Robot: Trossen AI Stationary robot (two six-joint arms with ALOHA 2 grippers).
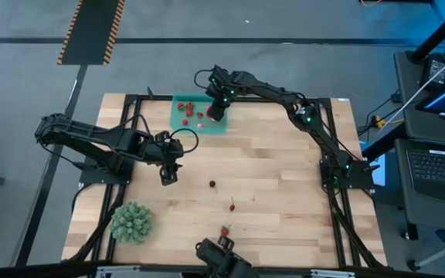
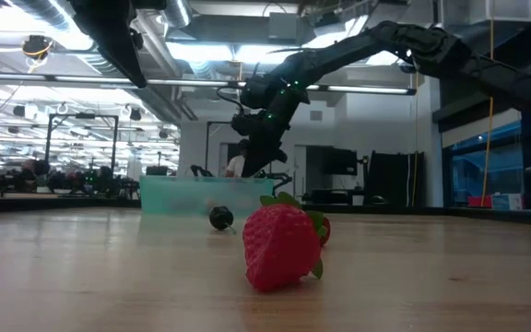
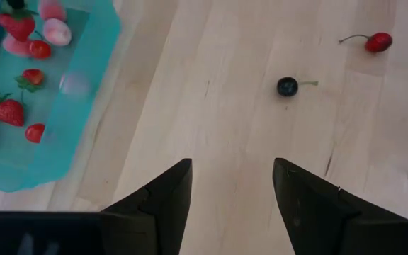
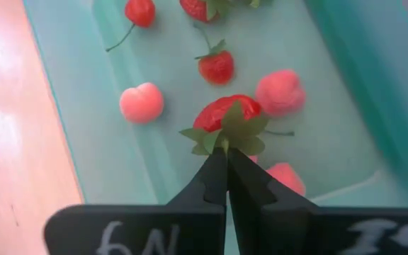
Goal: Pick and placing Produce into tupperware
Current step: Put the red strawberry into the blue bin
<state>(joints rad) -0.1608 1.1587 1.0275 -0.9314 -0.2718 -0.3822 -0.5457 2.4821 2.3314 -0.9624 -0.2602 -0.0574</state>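
The job looks well past halfway. Going left to right across the table: the left gripper (image 1: 168, 174) hangs with fingers parted and empty over bare wood, near a dark berry (image 1: 212, 184); a red cherry (image 1: 232, 205) and a strawberry (image 1: 224, 231) near the front edge also remain loose. Farther back, the teal tupperware (image 1: 224, 128) already holds several pieces, among them small strawberries, a stemmed cherry and pale pink fruits. Above it, the right gripper (image 4: 226, 164) is pinched tight on the green top of a strawberry (image 4: 225, 112), apparently about to release it inside.
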